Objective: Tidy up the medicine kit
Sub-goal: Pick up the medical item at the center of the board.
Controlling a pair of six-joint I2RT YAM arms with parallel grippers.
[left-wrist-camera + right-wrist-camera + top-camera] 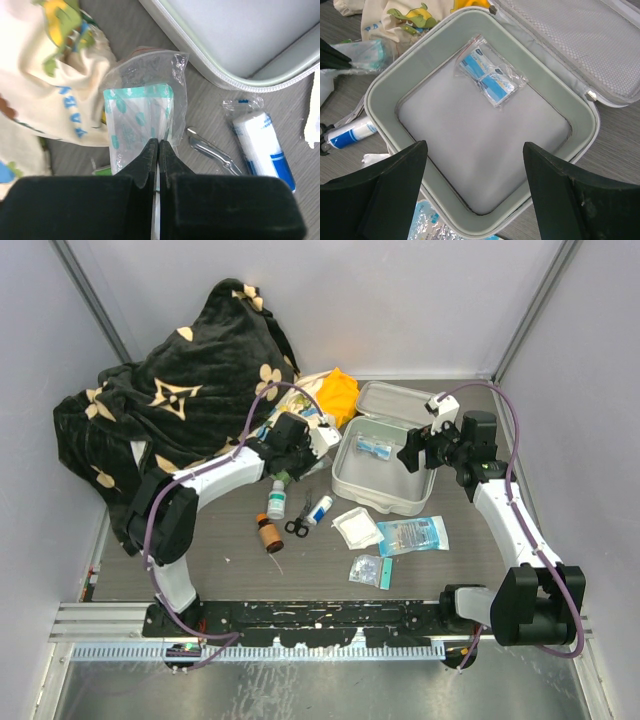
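My left hand (158,146) has its fingers pressed together on the near edge of a clear plastic pouch (142,112) holding a teal-and-white dressing. The pouch's long axis runs straight out from the fingertips, away from the wrist. I cannot tell whether it is off the tabletop (210,107) yet.

The medicine kit (385,502), a pale grey rounded-square zip case, lies open just to the right of that hand, lid (392,400) folded back on the far side. From the left wrist, its zipped edge meets the pouch's far right corner. So I judge the coming move to be a lift and a short carry rightward over that rim.

My right hand (415,452) hovers above the case with fingers spread wide, holding nothing. It is nearer the case, and it takes up room over the right half.

Inside, the floor (485,150) is mostly bare; one small packet of blue-and-white sachets (490,77) lies toward the lid side.

Low obstacles beside the path: a silvery metal tool (210,149) and a white wrapped bandage roll with a blue band (260,145), both on the near right side of the pouch. A cream printed cloth bag (50,85) crowds the pouch's other side.
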